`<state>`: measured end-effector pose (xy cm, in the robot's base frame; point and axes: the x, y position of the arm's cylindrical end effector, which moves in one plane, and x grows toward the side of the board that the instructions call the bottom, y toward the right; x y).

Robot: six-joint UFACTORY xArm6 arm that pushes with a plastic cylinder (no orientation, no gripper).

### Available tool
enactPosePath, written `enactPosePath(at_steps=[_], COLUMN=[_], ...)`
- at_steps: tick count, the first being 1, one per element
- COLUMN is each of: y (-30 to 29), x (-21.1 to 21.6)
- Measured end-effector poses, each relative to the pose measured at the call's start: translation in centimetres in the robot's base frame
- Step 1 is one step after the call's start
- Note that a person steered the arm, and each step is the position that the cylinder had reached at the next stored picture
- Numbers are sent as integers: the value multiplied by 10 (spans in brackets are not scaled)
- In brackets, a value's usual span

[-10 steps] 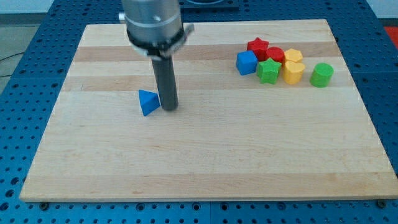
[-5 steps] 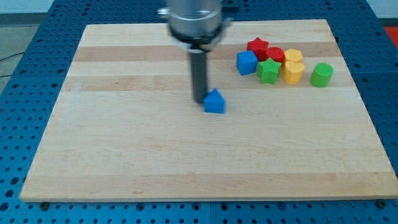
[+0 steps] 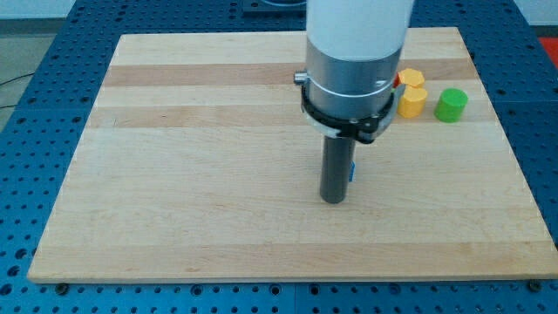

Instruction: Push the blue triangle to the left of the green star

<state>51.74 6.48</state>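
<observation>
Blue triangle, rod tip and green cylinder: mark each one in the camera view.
blue triangle (image 3: 352, 171): camera view, on the thin blue sliver showing right of the rod.
my tip (image 3: 333, 200): camera view, on the rod's lower end.
green cylinder (image 3: 452, 104): camera view, on its side face.

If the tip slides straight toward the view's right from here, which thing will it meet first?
Probably the blue block: only a sliver of it shows, just right of my tip and slightly farther up the view. I cannot tell whether they already touch.

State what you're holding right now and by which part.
Nothing is held. My tip has no hand; it stands beside the blue triangle, which shows only as a sliver behind the rod on the view's right. Contact cannot be told.
</observation>
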Motion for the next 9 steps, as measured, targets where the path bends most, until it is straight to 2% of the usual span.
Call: enactPosePath(at_steps=[1,2,3,4,5,6,7,8,9], y=[13,27,20,-21,-67,-61,-26,-19,37], x=[-82,-105,-38,-33,-85,-126,-109,-84,-96])
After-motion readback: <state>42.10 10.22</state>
